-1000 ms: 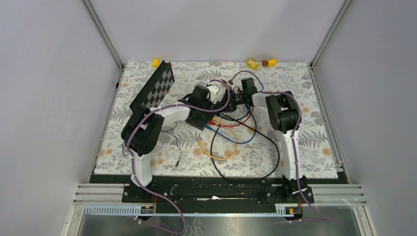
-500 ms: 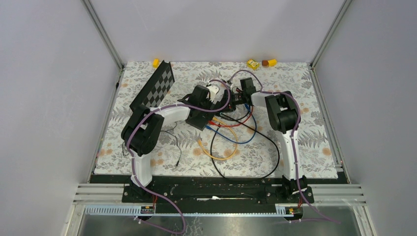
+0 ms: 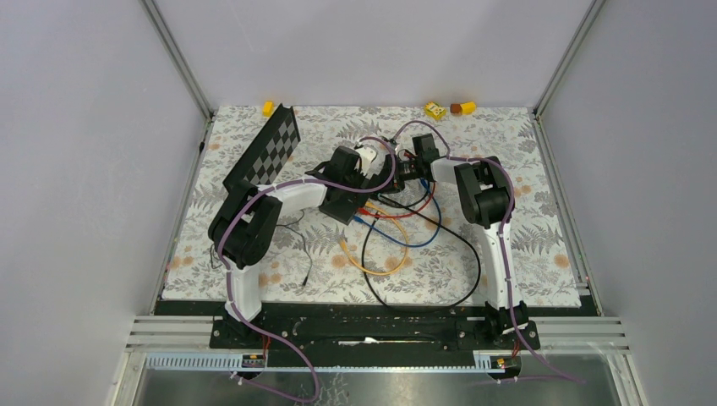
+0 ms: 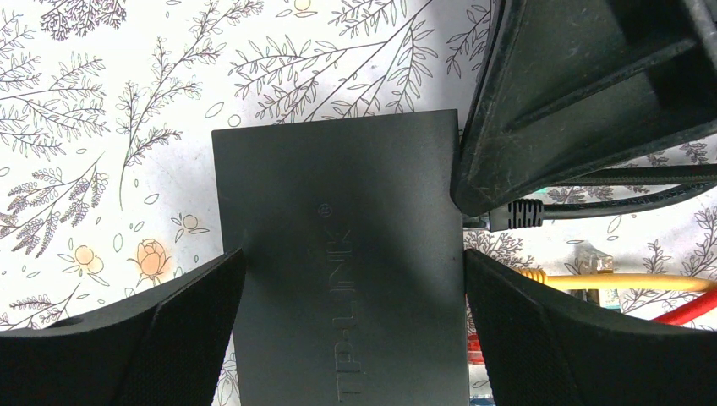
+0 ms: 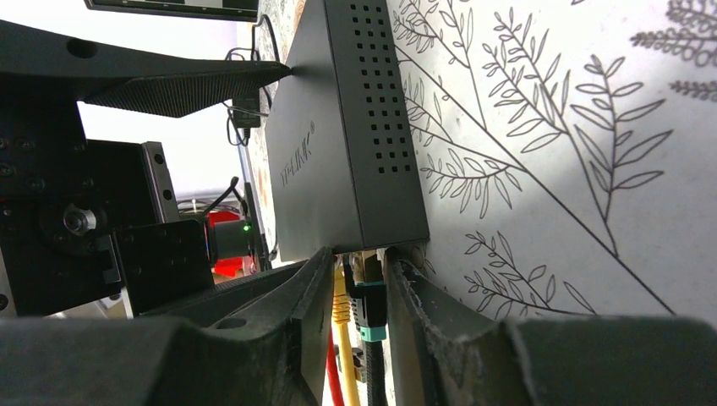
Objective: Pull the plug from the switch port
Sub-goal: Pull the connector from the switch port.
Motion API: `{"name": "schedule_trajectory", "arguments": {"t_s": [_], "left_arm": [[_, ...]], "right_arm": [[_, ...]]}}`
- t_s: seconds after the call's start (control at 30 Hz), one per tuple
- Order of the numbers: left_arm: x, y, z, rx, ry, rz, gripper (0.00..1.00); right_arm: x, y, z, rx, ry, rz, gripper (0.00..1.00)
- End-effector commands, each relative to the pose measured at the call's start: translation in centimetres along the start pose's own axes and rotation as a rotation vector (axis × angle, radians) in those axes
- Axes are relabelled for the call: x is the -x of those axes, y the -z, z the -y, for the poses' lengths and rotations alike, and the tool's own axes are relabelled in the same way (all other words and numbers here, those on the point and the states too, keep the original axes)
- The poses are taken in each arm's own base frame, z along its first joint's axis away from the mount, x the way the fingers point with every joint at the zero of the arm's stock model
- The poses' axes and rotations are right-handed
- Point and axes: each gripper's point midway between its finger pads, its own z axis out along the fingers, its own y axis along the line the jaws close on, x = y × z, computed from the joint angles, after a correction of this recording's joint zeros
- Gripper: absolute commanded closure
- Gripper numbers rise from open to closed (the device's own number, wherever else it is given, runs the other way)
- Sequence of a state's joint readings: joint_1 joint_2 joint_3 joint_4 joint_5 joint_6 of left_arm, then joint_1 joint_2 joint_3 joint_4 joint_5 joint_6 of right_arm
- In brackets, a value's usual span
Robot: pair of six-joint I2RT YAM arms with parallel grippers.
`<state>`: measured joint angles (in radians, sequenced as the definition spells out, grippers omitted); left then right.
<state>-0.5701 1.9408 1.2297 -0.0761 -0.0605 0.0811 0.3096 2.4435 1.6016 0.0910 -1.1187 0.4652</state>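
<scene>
The switch (image 4: 338,194) is a flat matte-black box marked TP-LINK, lying on the floral mat. My left gripper (image 4: 353,288) is open around it, one finger against each long side. In the top view the switch (image 3: 345,208) is mostly hidden under the left gripper (image 3: 363,182). My right gripper (image 5: 362,262) is at the port edge of the switch (image 5: 338,152). Its fingers are closed around a black plug with a teal band (image 5: 369,309) that sits in a port. A yellow cable (image 5: 341,313) runs alongside it between the fingers. The black plug also shows in the left wrist view (image 4: 524,214).
Yellow, red, blue and black cables (image 3: 397,245) loop on the mat in front of the switch. A chequered board (image 3: 266,156) lies at the back left. Small yellow objects (image 3: 435,109) sit at the back edge. A thin black wire (image 3: 300,254) lies near the left arm.
The right arm has shifted slightly left, toward the switch. The left arm and the switch have not moved.
</scene>
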Motion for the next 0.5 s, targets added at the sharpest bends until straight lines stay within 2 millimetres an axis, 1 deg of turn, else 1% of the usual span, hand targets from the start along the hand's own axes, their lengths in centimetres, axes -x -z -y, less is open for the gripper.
{"name": "schedule_trajectory", "arguments": {"t_s": [0.0,0.13,0.27,0.47], "left_arm": [[-3.19,0.33,-2.14,0.074,-0.009,-0.109,0.02],[-3.21,0.31,-2.09,0.073,-0.009,-0.110,0.02],[-3.29,0.28,-2.18,0.075,-0.010,-0.111,0.02],[-3.27,0.27,-2.17,0.076,-0.011,-0.110,0.02]], "right_arm": [[-1.79,-0.93,2.24,-0.022,-0.042,-0.046,0.66],[-1.76,-0.87,2.30,-0.003,-0.047,-0.050,0.68],[-1.73,-0.78,2.50,-0.014,-0.047,-0.044,0.75],[-1.33,-0.59,2.30,-0.031,-0.012,-0.036,0.84]]}}
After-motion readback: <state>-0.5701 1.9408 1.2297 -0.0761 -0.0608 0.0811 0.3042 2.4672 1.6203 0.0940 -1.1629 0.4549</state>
